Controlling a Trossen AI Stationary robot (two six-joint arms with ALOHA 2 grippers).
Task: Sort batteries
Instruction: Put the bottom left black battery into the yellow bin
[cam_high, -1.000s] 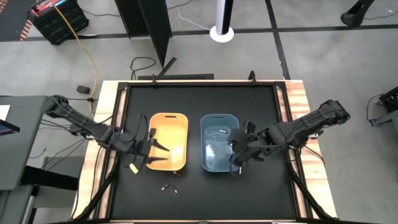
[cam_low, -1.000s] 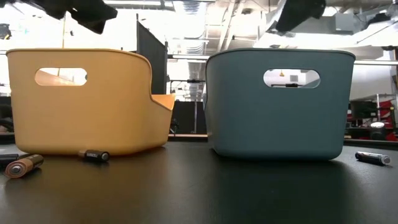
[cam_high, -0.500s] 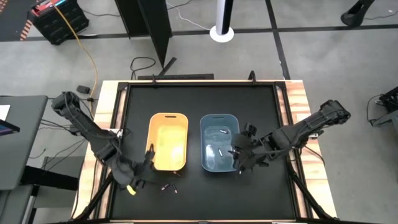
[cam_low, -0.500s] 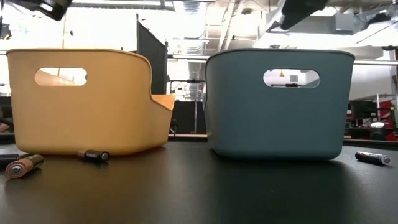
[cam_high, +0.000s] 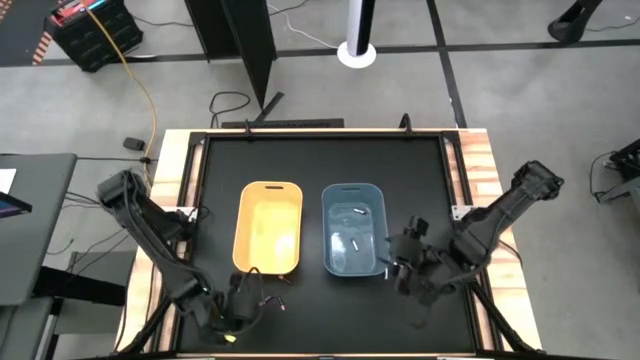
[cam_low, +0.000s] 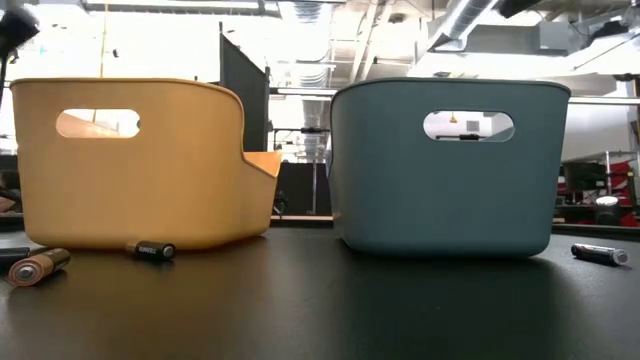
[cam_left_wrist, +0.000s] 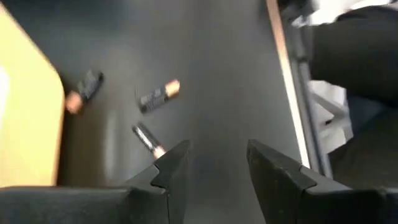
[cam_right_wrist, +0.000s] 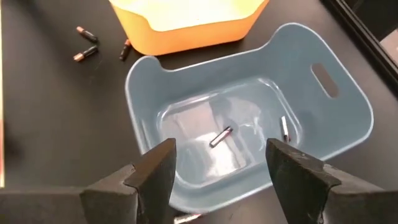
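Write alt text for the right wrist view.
A blue bin holds two batteries, seen past the right gripper with its fingers open. Beyond it stands an orange bin, with three more batteries on the black table.

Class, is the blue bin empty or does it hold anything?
Not empty: the blue bin holds two batteries, one mid-floor, another near a wall.

matte black counter (cam_high: 320, 170) | orange-yellow plastic bin (cam_high: 267, 227) | slate-blue plastic bin (cam_high: 352, 228) | small dark, copper-tipped cylindrical batteries (cam_left_wrist: 159, 97) | pale wooden counter edge (cam_high: 482, 160)
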